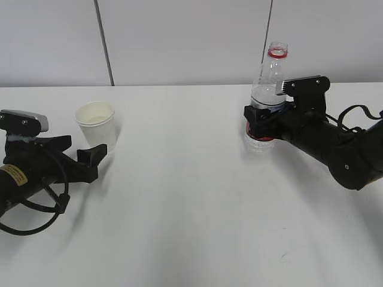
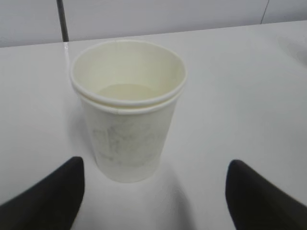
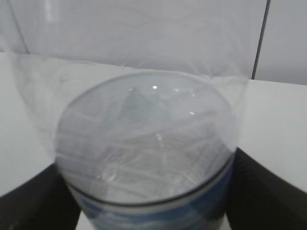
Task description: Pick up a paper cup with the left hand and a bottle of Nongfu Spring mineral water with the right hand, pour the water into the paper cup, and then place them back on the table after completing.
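Cup (image 1: 96, 122) upright on tabletop (image 1: 191, 209) near left edge, liquid visible inside. Left gripper (image 1: 84, 156) open, just short of cup. Bottle (image 1: 268, 98) stands uncapped toward far right; right gripper (image 1: 258, 122) around it, jaws wide, grip cannot tell. Pour appears done; remaining: retract arms.

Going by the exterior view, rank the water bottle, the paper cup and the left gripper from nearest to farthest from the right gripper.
1. Water bottle: between the fingers of the right gripper, on the right side.
2. Paper cup: upright on the table, far left of the middle.
3. Left gripper: just in front of the cup, at the left edge.
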You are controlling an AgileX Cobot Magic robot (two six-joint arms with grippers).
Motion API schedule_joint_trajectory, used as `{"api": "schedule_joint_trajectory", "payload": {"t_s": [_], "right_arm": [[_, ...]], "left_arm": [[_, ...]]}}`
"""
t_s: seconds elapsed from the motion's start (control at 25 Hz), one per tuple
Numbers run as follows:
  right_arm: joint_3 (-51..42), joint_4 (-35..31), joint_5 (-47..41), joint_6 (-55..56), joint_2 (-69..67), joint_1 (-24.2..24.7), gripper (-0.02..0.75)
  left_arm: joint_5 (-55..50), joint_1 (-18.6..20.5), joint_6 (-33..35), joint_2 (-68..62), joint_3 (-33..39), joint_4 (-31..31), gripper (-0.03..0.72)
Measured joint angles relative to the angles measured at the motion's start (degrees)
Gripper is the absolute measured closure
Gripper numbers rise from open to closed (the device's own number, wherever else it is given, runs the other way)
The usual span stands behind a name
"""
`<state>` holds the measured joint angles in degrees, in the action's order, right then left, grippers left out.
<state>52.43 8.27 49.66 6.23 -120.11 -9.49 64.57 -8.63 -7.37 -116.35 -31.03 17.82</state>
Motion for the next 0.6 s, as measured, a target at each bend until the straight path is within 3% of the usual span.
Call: {"api": "schedule_joint_trajectory", "payload": {"t_s": [0.6], "right_arm": [[0.00, 1.40, -0.14, 0.00, 0.00, 0.00, 0.146]], "left_arm": [[0.00, 0.00, 0.00, 0.00, 0.00, 0.00, 0.135]]}}
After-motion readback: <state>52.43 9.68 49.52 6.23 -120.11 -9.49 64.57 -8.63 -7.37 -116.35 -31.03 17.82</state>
